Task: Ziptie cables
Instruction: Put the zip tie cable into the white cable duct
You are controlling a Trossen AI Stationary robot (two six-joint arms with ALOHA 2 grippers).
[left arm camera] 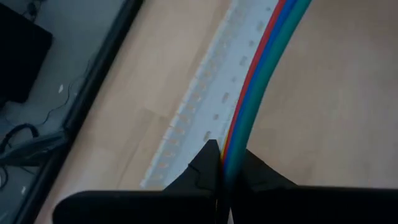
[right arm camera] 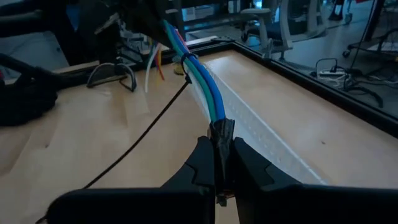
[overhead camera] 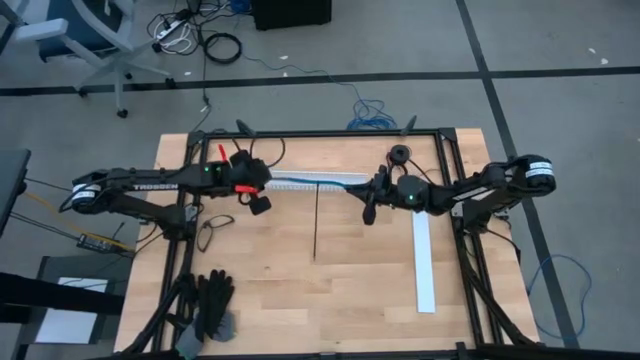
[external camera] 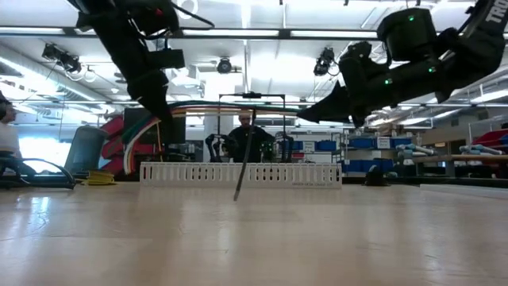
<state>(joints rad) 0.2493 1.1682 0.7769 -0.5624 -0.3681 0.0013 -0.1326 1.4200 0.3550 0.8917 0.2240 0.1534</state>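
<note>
Left end effector [left arm camera: 222,167] pinches cables [left arm camera: 258,81] above wooden table [left arm camera: 336,106]; slotted channel [left arm camera: 208,106] beneath

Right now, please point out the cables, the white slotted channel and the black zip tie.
cables [right arm camera: 205,87], right wrist view, mid blue strand.
white slotted channel [external camera: 302,175], low view, side wall.
black zip tie [overhead camera: 315,225], high view, middle of strap.

Two dark arms come down from the top. The left arm [external camera: 131,48] hangs on one side and the right arm [external camera: 413,56] on the other. Between them the cables [external camera: 230,106] stretch across, up in the air. Below sits a long white channel [external camera: 240,174] on the table [external camera: 254,238]. A thin black zip tie hangs in front of it. A person [external camera: 248,139] sits far behind.
</note>
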